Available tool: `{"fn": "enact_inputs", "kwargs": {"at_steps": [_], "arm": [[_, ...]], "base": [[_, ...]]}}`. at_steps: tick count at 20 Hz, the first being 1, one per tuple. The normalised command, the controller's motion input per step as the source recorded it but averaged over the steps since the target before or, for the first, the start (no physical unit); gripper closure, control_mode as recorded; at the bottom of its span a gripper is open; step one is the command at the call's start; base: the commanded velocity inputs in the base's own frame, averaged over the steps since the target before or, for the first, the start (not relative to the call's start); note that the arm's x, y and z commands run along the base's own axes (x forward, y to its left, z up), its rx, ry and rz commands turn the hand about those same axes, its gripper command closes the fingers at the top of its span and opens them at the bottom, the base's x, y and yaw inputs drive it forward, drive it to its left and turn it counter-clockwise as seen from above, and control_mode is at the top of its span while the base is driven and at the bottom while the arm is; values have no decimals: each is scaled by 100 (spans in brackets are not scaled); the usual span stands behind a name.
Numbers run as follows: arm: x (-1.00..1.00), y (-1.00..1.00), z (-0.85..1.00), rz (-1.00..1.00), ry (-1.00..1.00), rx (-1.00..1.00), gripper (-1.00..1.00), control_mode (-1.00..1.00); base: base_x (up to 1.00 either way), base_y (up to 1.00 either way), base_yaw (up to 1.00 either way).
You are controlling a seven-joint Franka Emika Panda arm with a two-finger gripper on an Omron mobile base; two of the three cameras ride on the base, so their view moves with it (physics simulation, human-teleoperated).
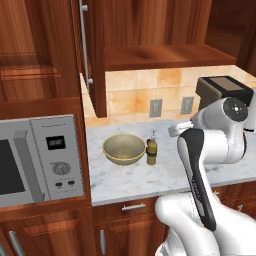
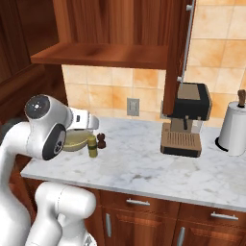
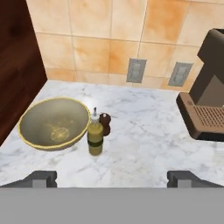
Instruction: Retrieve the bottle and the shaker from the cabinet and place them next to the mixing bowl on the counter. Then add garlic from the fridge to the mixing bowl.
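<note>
The yellow-green mixing bowl (image 1: pixel 124 148) (image 2: pixel 74 140) (image 3: pixel 52 123) sits on the marble counter (image 3: pixel 144 144). Right beside it stands the olive bottle (image 1: pixel 151 150) (image 2: pixel 92 145) (image 3: pixel 95 135), upright. The small dark brown shaker (image 2: pixel 101 140) (image 3: pixel 105 123) stands just behind the bottle, close to it. My gripper (image 3: pixel 112 178) hovers above and in front of them, open, with nothing between its fingertips (image 3: pixel 43 177). The cabinet (image 1: pixel 165 55) above the counter has its door (image 1: pixel 92 50) open. The garlic and the fridge are out of view.
A dark coffee machine (image 1: pixel 222 90) (image 2: pixel 187 120) (image 3: pixel 205 105) stands on the counter to the right of the bowl. Farther right is a paper towel roll (image 2: pixel 234 127). A microwave (image 1: pixel 40 160) is built in at the left. Wall outlets (image 3: pixel 136 70) sit in the tiled backsplash.
</note>
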Motion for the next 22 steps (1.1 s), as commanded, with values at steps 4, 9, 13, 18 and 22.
{"fn": "enact_inputs", "kwargs": {"at_steps": [4,9,13,18,22], "arm": [[-56,4,76,-13,-4,-1,-100,-100],[-52,3,44,-1,-1,0,-100,-100],[-36,3,0,2,0,1,-100,-100],[-20,8,0,0,-1,0,-100,-100],[0,0,0,0,0,0,-100,-100]], "base": [[0,0,0],[0,0,0],[0,0,0],[0,0,0],[0,0,0]]}}
